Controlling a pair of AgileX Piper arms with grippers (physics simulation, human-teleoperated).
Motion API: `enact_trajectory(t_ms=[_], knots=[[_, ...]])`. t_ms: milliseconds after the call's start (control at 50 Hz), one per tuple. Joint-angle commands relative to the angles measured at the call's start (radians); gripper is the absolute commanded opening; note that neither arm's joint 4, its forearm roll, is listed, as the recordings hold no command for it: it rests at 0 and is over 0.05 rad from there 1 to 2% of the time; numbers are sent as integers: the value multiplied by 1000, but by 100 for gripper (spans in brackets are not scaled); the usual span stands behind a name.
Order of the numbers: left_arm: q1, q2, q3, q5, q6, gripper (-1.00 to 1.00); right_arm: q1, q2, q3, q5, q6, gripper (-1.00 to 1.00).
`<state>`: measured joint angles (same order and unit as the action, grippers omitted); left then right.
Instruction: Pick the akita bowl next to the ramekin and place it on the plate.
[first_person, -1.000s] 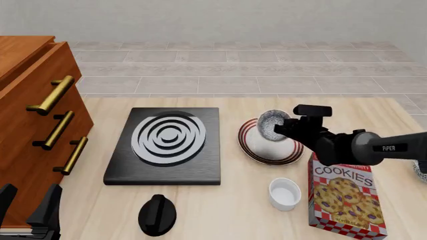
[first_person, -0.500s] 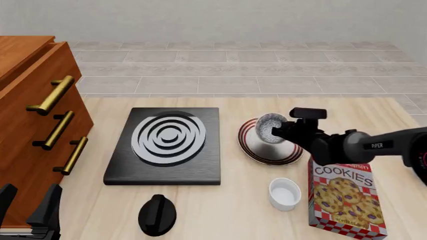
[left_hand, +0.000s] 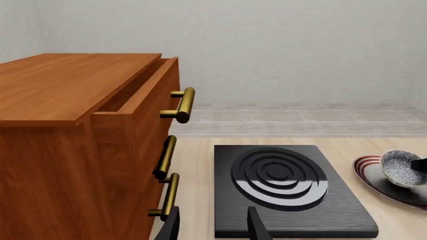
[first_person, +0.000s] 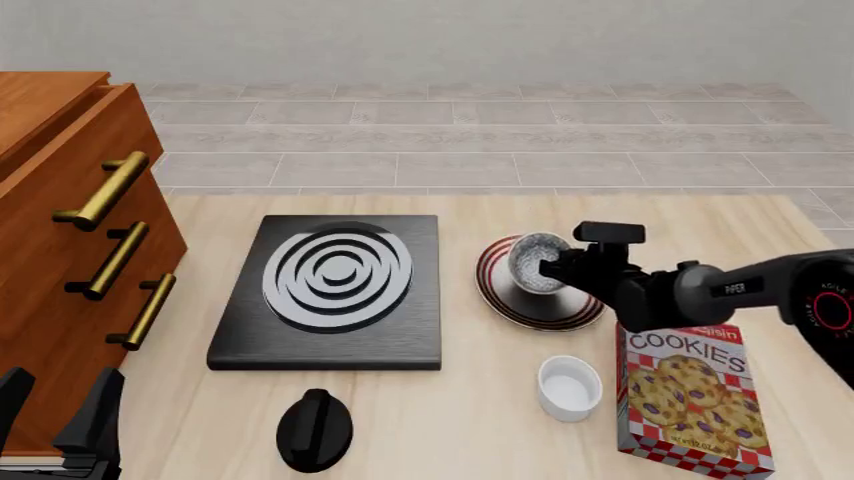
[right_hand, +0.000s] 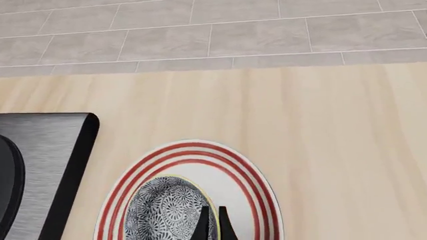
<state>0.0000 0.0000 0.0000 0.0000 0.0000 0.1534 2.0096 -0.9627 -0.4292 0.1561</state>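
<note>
The right hand (first_person: 558, 266) is clamped on the rim of the bowl (first_person: 538, 263), its two fingers (right_hand: 212, 226) nearly together with the rim between them. The bowl is over the plate (first_person: 514, 300), toward the plate's 12 o'clock part in the front view. It is tilted: its mouth faces up and toward 9 o'clock, away from the hand, and its speckled inside shows. Being round, it has no long axis. Whether its base touches the plate cannot be told.

The plate lies flat on the tabletop (first_person: 454, 420), just to the 3 o'clock side of the burner (first_person: 334, 290). The ramekin (first_person: 570, 387) stands upright at the plate's 6 o'clock, apart from it, with the cookie box (first_person: 687, 395) just beside it at 3 o'clock. A black knob (first_person: 315, 430) sits at the burner's 6 o'clock.

The left hand (left_hand: 212, 227) is low by the drawer chest (first_person: 67, 250), at the tabletop's 8 o'clock corner, its fingers spread apart and holding nothing.
</note>
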Motion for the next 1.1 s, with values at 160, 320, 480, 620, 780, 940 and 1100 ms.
enact_trajectory(t_ms=[160,320,480,620,780,940,1100], knots=[[0,0,0,0,0,100,-4,44,-24,-1,1,-100],[0,0,0,0,0,100,13,64,-24,-10,10,-100],[0,0,0,0,0,100,46,47,3,-15,10,100],[0,0,0,0,0,100,57,23,21,-16,6,100],[0,0,0,0,0,100,55,7,34,-15,4,100],[0,0,0,0,0,100,51,-29,66,-21,2,100],[0,0,0,0,0,100,44,-57,88,-22,-2,100]])
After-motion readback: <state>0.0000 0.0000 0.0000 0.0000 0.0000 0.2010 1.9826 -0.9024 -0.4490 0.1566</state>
